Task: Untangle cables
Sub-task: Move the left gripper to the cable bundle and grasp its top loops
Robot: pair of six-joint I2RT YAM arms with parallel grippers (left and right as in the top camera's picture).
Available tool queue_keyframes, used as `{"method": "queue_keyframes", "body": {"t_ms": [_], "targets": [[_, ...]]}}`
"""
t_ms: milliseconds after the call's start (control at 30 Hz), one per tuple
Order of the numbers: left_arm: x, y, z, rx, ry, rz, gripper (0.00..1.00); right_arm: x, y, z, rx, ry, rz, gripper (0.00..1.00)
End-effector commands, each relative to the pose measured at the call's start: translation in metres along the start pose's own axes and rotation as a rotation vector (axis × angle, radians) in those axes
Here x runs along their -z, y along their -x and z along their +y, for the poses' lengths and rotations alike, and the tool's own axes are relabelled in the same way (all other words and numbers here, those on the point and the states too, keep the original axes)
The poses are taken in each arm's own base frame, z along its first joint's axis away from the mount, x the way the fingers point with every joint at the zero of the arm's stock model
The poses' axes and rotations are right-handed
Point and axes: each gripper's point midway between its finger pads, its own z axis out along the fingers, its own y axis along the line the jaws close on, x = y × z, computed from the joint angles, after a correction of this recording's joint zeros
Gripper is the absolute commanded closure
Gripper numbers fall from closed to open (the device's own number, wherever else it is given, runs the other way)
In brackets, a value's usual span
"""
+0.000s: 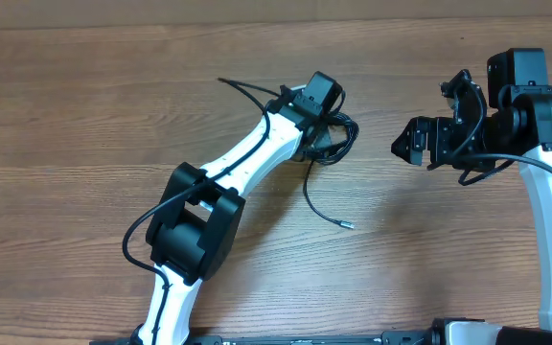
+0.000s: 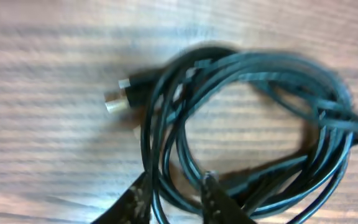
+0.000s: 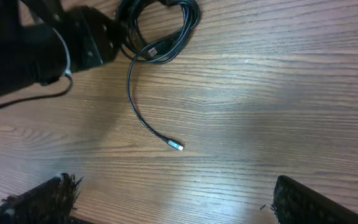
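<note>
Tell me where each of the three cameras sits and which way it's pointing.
Overhead: fixed above the table, looking straight down; shows both arms, left arm reaching the cable coil, right arm apart.
Left wrist: close above the cable coil, facing down; left jaws slightly open at its strands at the bottom edge.
Right wrist: farther off, facing down toward the left arm; right jaws wide apart in the bottom corners.
Shared: cable coil in all three; loose plug end in overhead and right wrist.
</note>
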Motion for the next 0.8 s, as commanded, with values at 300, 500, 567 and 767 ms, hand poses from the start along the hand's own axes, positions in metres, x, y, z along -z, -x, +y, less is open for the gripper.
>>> {"method": "queue_keyframes", "body": {"t_ms": [300,500,567,767], "targets": [[-0.013,0.014,0.017,-0.028,0.085,-0.090,0.48,0.007,0.006,0.003,0.012,0.007,-0.032,0.00],[-0.020,0.008,0.019,-0.029,0.081,-0.092,0.53,0.007,0.005,0.003,0.010,0.007,-0.028,0.00],[-0.024,0.006,0.021,-0.014,0.088,-0.085,0.56,0.007,0.004,0.003,0.009,0.007,-0.027,0.00],[-0.039,-0.003,0.028,-0.020,0.115,-0.057,0.64,0.007,0.004,0.003,0.008,0.006,-0.024,0.00]]}}
